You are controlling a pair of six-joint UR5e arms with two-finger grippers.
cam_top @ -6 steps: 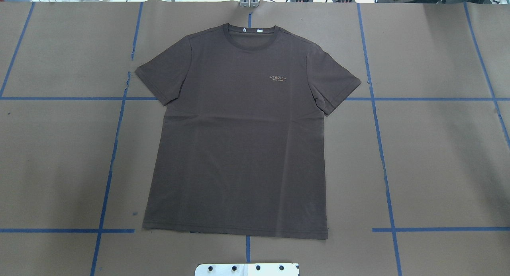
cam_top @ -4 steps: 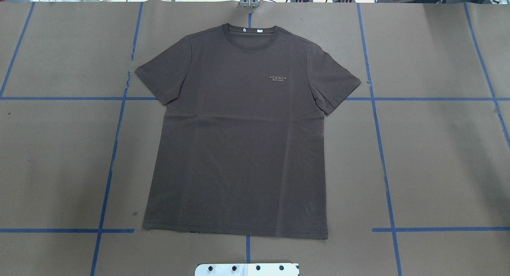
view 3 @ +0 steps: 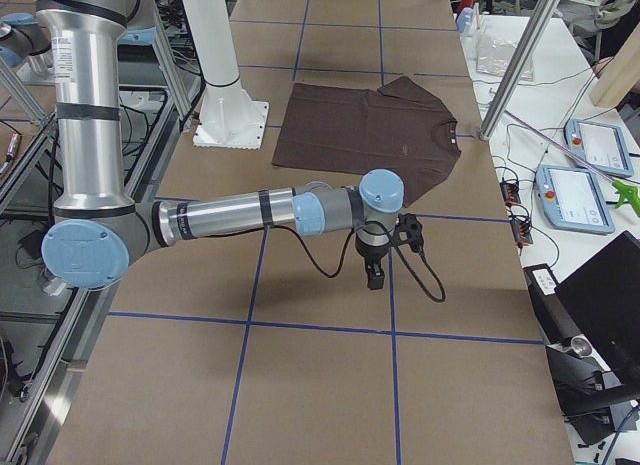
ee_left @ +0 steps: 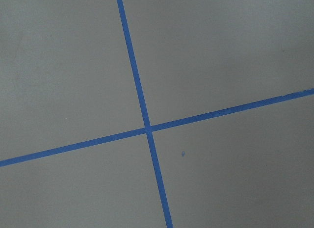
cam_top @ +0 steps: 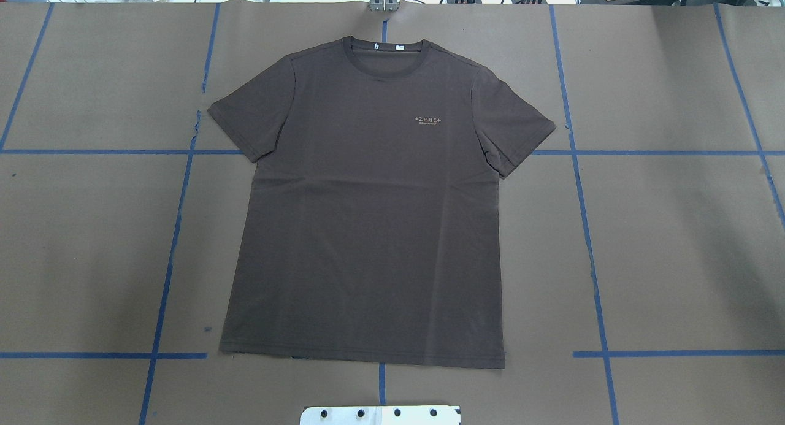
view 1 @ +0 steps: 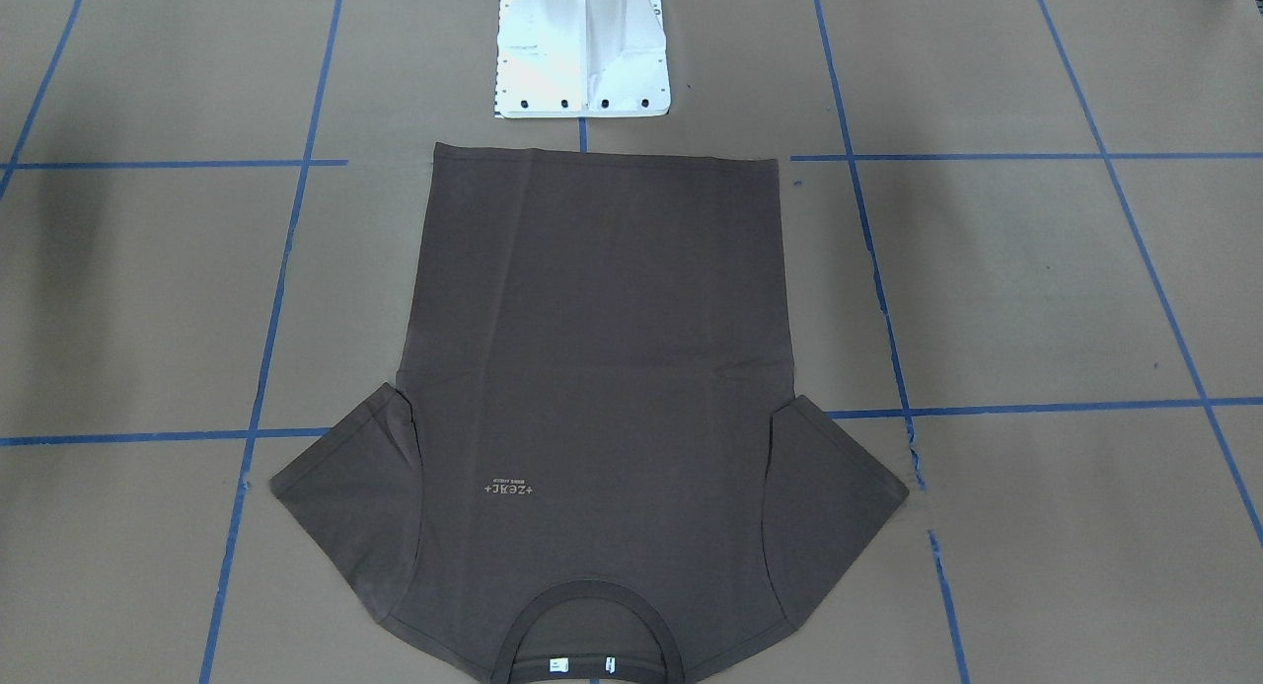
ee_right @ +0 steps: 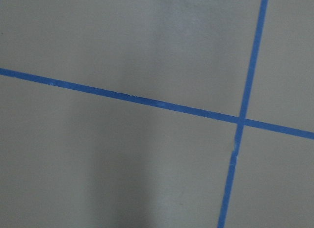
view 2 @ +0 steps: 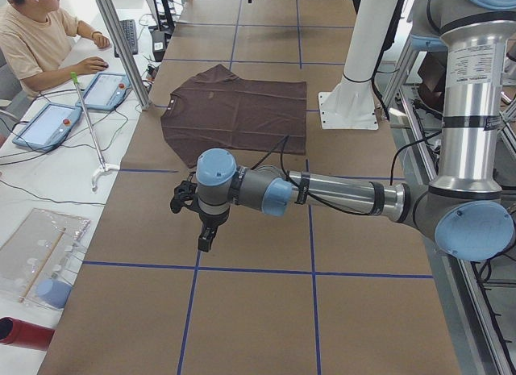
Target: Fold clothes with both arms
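– on the table [cam_top: 674, 259], how many garments do you count?
– one shirt [cam_top: 368, 229], dark brown, spread flat with its front up and both short sleeves out. its hem lies just short of the one white base [view 1: 582, 47], and its collar [cam_top: 387, 76] is on the side far from the robot.
– any writing on it?
– one small pale line of lettering [cam_top: 428, 119] on the chest, something like "+zerc+". a tinier line under it is too small to read. two white labels [cam_top: 399, 47] sit inside the neck, and their print is unreadable.
– and the arms?
– two. the left arm [view 2: 339, 193] stretches low over bare table off one side of the shirt. its left claw [view 2: 206, 239] points down, clear of the cloth. the right arm [view 3: 230, 213] does likewise on the other side, with the right claw [view 3: 375, 277] also pointing down.
– are the claws spread or closed?
– i cannot tell for either one, as only the side views show them. nothing hangs from either.
– what do the wrist cameras show?
– each shows bare table and one cross of blue tape [ee_left: 147, 129].
– anyone about?
– one person [view 2: 32, 36] at the side bench, with two tablets [view 2: 105, 90] close by.
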